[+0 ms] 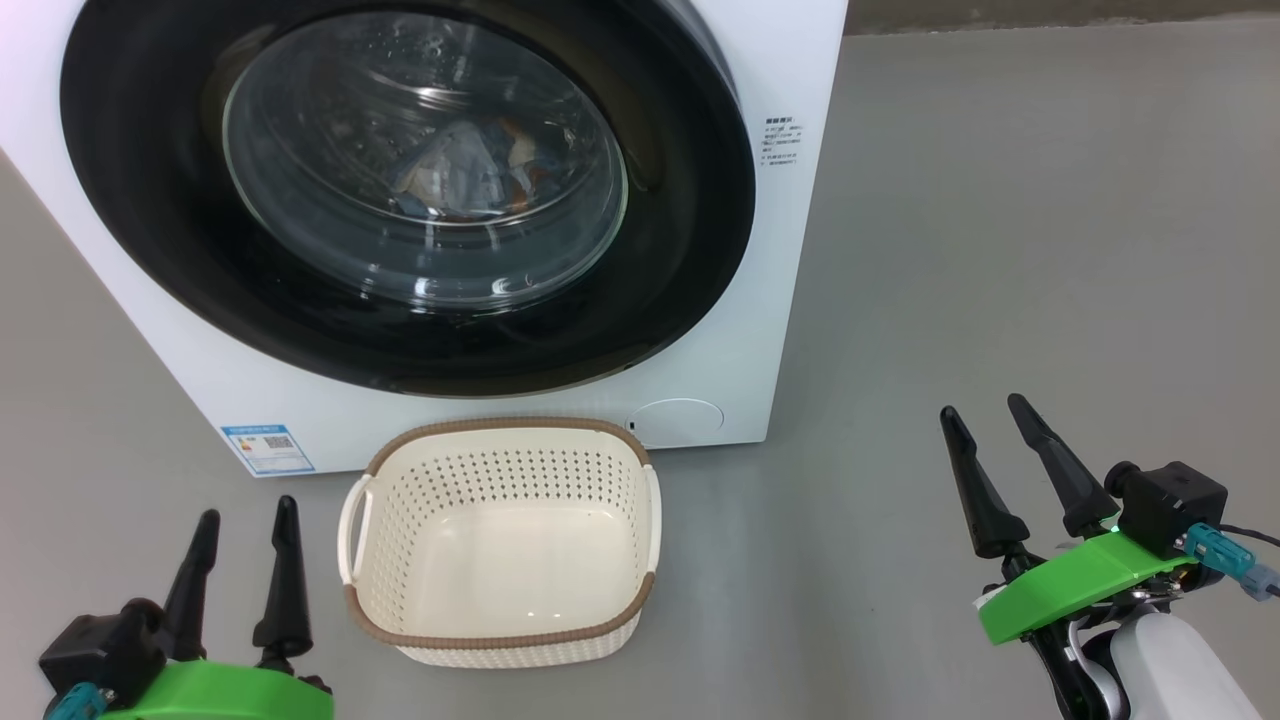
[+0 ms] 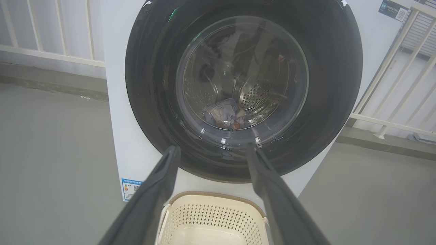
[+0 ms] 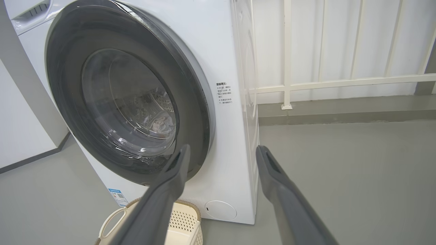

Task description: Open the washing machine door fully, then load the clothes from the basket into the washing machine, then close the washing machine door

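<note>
The washing machine [image 1: 785, 250] stands ahead with the washing machine door [image 1: 130, 150] flat against its front, black rim around the glass bowl. Behind the glass the clothes [image 1: 470, 165] lie low in the steel drum, blue with orange patches; the left wrist view shows the clothes [image 2: 224, 114] too. On the floor just before the machine sits the basket [image 1: 500, 428], nothing in it. My left gripper [image 1: 247, 510] is open to the basket's left. My right gripper [image 1: 983, 408] is open, well off to the right of the basket.
A grey floor [image 1: 1000, 250] spreads to the right of the machine. White railings [image 3: 287, 68] stand behind and beside it. A blue label [image 1: 268, 448] and a round service cover [image 1: 678, 420] mark the machine's lower front.
</note>
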{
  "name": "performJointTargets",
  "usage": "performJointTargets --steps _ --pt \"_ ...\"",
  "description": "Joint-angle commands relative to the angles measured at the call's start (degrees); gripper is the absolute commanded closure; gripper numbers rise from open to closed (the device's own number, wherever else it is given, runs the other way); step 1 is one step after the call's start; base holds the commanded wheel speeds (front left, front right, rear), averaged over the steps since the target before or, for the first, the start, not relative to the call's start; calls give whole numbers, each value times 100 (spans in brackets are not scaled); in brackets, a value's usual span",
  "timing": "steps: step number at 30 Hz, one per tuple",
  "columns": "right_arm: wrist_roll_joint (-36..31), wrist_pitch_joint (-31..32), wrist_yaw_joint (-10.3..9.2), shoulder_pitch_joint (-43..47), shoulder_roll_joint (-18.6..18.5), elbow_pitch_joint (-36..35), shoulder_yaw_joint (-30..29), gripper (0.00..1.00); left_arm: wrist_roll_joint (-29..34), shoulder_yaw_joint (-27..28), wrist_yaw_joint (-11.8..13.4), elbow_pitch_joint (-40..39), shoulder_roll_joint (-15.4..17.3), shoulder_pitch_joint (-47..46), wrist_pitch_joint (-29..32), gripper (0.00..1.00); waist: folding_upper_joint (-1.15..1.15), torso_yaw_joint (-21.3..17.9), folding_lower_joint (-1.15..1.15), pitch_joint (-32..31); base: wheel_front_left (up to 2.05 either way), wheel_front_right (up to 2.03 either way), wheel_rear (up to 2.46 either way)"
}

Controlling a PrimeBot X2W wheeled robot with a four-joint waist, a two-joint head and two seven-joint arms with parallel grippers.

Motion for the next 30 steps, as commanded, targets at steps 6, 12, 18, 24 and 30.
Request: performJointTargets --steps 6,12,18,24,30 --pt "-59 -27 -12 10 -3 -126 125 0 10 165 44 -147 164 -98 -24 0 0 -9 0 -10 0 0 0" --pt "-59 -27 -12 14 2 -119 126 0 -8 154 53 -134 172 -99 -25 0 0 -18 0 -21 0 0 0" --pt "18 7 0 118 80 205 8 100 -41 -64 -1 192 -92 60 11 100 0 -28 0 -26 0 0 0" --pt "315 102 -1 192 135 227 -49 100 -321 -20 -10 250 -142 75 109 100 0 -14 8 -42 0 0 0" --pt "646 203 -1 218 173 203 -115 100 -638 26 -18 259 -162 58 208 100 0 1 1 -44 0 0 0"
